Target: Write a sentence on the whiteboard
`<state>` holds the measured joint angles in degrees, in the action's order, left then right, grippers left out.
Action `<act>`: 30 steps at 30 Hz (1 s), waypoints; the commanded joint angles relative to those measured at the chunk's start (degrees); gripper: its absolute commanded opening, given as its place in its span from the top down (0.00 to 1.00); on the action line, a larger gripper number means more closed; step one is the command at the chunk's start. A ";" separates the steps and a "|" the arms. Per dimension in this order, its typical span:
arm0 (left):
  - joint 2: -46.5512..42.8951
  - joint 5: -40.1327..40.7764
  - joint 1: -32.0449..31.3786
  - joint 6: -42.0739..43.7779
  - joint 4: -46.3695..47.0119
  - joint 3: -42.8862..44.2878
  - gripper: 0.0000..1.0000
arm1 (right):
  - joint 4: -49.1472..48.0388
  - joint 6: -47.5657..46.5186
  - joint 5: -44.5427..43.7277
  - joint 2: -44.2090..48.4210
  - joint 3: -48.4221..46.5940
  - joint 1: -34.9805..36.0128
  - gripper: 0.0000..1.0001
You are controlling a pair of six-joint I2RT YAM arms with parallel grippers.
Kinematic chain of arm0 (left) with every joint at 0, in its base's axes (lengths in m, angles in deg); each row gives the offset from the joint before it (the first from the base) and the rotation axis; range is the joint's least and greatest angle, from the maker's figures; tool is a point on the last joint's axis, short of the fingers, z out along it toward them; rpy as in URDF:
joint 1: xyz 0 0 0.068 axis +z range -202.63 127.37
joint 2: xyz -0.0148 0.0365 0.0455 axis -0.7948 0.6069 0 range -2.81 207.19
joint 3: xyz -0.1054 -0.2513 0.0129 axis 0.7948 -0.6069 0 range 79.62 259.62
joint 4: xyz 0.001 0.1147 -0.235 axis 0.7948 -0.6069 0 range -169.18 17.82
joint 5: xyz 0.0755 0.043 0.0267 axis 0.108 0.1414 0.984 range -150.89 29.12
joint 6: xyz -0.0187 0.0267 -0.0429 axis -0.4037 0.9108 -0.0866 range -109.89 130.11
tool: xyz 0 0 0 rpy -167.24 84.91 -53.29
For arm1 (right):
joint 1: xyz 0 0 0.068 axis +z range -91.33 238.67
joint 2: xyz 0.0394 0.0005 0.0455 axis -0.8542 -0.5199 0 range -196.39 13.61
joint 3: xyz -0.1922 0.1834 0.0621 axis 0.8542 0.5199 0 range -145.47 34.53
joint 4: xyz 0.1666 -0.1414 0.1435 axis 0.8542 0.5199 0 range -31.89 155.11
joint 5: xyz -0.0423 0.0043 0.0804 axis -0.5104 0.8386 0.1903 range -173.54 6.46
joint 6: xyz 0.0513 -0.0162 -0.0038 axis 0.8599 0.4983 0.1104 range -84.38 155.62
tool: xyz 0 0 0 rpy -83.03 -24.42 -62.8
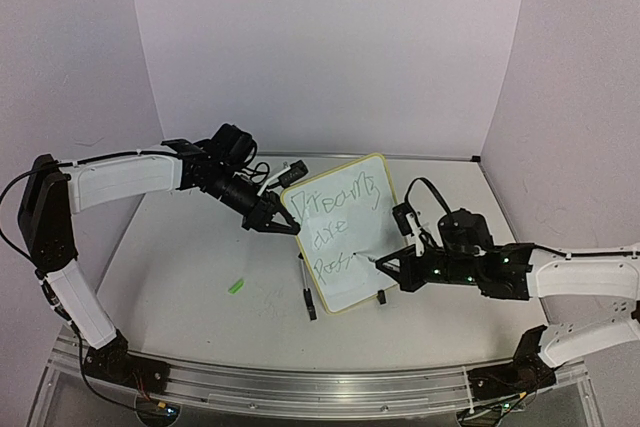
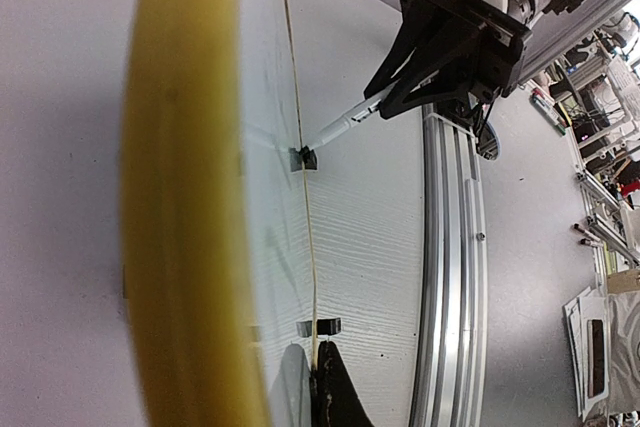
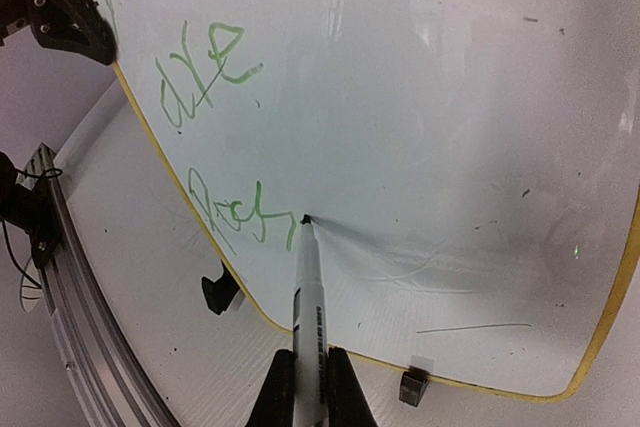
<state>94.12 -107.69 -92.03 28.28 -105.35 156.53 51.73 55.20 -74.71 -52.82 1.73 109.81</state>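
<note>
Left fingers (image 1: 283, 224) are closed on the whiteboard (image 1: 352, 282), clamped on its yellow edge near the upper corner on my left arm's side. The board stands on the bench (image 1: 190, 267) on black clip feet (image 3: 220, 292), between my two sets of fingers. Right fingers (image 3: 308, 387) are closed on a marker (image 3: 307, 292). Its barrel runs straight out from them and its tip touches the board face. The sentence (image 1: 333, 237) is green scrawl in three lines. The marker tip sits at the end of the bottom line, which reads roughly "Pos". The middle line, "are", is beyond the tip, toward my left fingers. A small green bit (image 1: 236, 286) lies on the bench near my left fingers, apart from the board.
</note>
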 commanded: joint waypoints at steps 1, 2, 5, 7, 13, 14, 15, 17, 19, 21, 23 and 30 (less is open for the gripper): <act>1.56 3.13 -0.85 2.64 -3.49 0.29 1.00 | -1.23 0.57 -3.26 1.95 -0.56 -0.19 1.00; 1.61 3.13 -0.86 2.64 -3.48 0.33 1.00 | -1.19 0.79 -3.15 1.81 -0.30 -0.17 1.00; 1.70 3.12 -0.86 2.55 -3.48 0.35 1.00 | -1.17 1.42 -2.79 1.09 0.40 -0.19 1.00; 1.74 3.11 -0.86 2.59 -3.48 0.38 1.00 | -1.15 1.78 -2.42 0.57 0.74 -0.17 1.00; 1.82 3.12 -0.86 2.57 -3.62 0.35 1.00 | -0.72 2.40 -1.74 -0.60 1.55 -0.23 1.00; 1.80 3.11 -0.86 2.61 -3.60 0.35 1.00 | -0.47 2.49 -1.66 -0.68 1.65 -0.23 1.00; 1.78 3.12 -0.86 2.61 -3.62 0.35 1.00 | -0.28 2.64 -1.51 -0.71 1.78 -0.21 1.00; 1.75 3.12 -0.86 2.59 -3.58 0.35 1.00 | -0.07 3.10 -1.24 -0.47 2.23 -0.18 1.00; 1.70 3.08 -0.86 2.64 -3.59 0.35 1.00 | 0.13 3.51 -1.13 -0.09 2.72 -0.23 1.00; 1.71 3.12 -0.85 2.60 -3.59 0.35 1.00 | 0.47 3.73 -0.98 0.15 2.92 -0.21 1.00; 1.66 3.11 -0.86 2.63 -3.59 0.35 1.00 | 0.98 3.81 -1.15 0.36 2.92 -0.19 1.00; 1.58 3.11 -0.86 2.60 -3.56 0.35 1.00 | 1.89 2.95 -4.56 3.18 1.94 -0.18 1.00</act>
<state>94.14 -107.69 -92.03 28.28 -105.37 156.53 53.15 58.30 -75.12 -51.87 4.44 109.82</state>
